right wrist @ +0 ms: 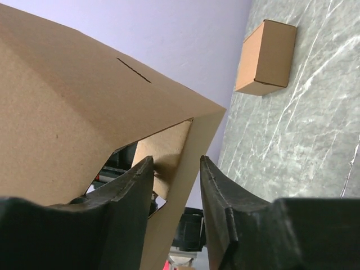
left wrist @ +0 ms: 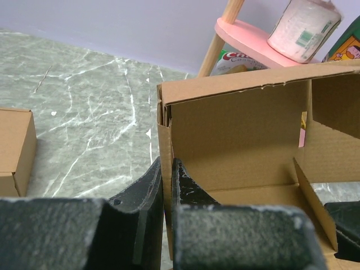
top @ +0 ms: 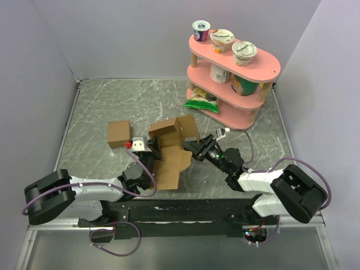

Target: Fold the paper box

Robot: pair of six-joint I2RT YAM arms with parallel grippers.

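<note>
The paper box (top: 169, 163) is a half-formed brown carton in the middle of the table, with walls raised and one long flap lying flat toward the arms. My left gripper (top: 151, 149) is shut on the box's left wall, and the left wrist view shows its gripper (left wrist: 167, 164) pinching the cardboard edge, with the open inside of the box (left wrist: 236, 129) beyond. My right gripper (top: 194, 147) is at the box's right side. In the right wrist view the right gripper (right wrist: 175, 161) is open astride a slanted flap of the box (right wrist: 67, 112), which lies against the left finger and apart from the right finger.
A small closed brown cardboard cube (top: 118, 133) sits left of the box, also seen as the cube (left wrist: 14, 149) and the cube (right wrist: 267, 56) in the wrist views. A pink three-tier shelf (top: 264, 70) with yogurt cups stands at the back right, a green packet (top: 201, 101) at its foot.
</note>
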